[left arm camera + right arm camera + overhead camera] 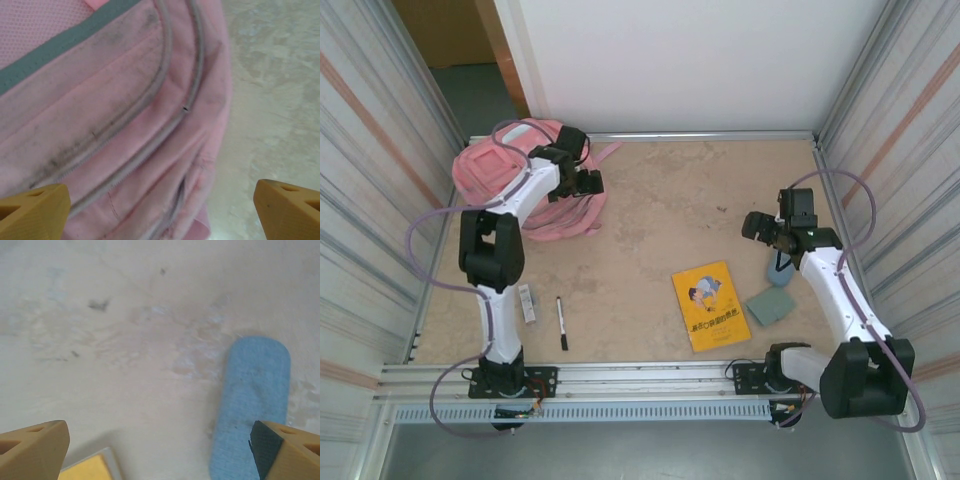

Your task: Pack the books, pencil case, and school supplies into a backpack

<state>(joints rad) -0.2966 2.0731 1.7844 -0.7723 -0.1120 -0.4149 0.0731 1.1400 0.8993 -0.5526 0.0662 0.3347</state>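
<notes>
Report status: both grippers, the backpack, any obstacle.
Left gripper open over backpack. Right gripper open, empty, beside pencil case. Book and pen on table, not yet packed. No obstacle seen.

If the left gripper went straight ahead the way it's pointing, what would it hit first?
Probably the pink backpack, dead ahead of the open left gripper; how far off is unclear.

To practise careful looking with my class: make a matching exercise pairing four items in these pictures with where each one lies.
Items:
1. backpack
2. yellow book
3. black pen
4. pencil case

Places:
A. just right of the whitish bar, near edge
B. far left corner, below the left gripper
C. just left of the grey-green flat piece
D. right side, by the right gripper

Pairs: 1-B, 2-C, 3-A, 4-D
</notes>
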